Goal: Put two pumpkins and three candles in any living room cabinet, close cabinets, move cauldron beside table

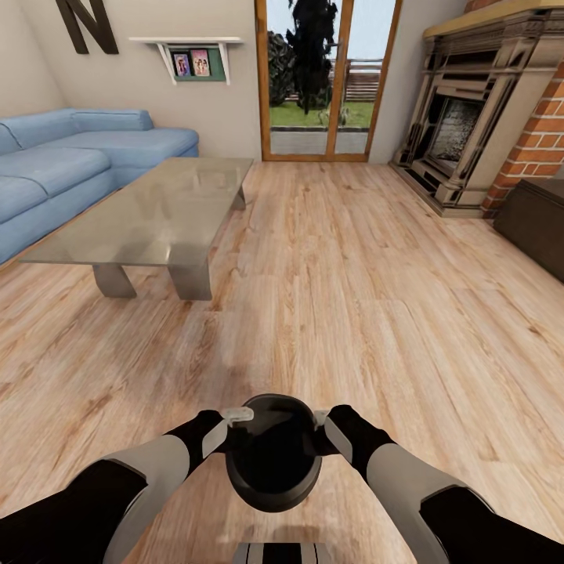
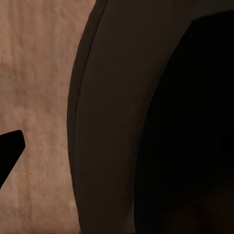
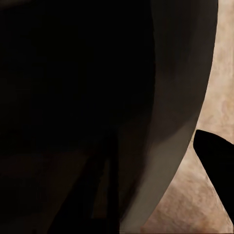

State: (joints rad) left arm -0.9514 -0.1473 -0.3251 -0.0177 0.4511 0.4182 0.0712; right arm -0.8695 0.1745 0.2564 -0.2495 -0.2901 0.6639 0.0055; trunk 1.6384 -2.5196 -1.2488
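A: Head view first: where is the cauldron (image 1: 273, 462)?

B: At six o'clock, low in the middle, held up between both arms above the wooden floor (image 1: 352, 298). Its wide black mouth faces the camera, and it is well apart from everything else in the room.

A: And the grippers?

B: The left gripper (image 1: 233, 419) sits at the rim around ten o'clock of the pot, and the right gripper (image 1: 323, 427) at the rim around two o'clock. Each is closed on the thick rim. In the left wrist view a dark fingertip (image 2: 9, 148) lies outside the curved wall of the cauldron (image 2: 112, 126); in the right wrist view another dark fingertip (image 3: 217, 156) lies outside the pot (image 3: 180, 97) the same way, with floor behind.

A: Where is the table (image 1: 149, 215)?

B: At ten o'clock, glass-topped on short grey legs, well apart from the pot. A blue sofa (image 1: 55, 168) lies beyond it at nine to ten o'clock.

A: Anything to the right?

B: A brick fireplace (image 1: 478, 117) at one to two o'clock, and a dark low cabinet (image 1: 540, 223) at three o'clock, partly cut off by the frame. A glass door (image 1: 325, 74) stands at twelve.
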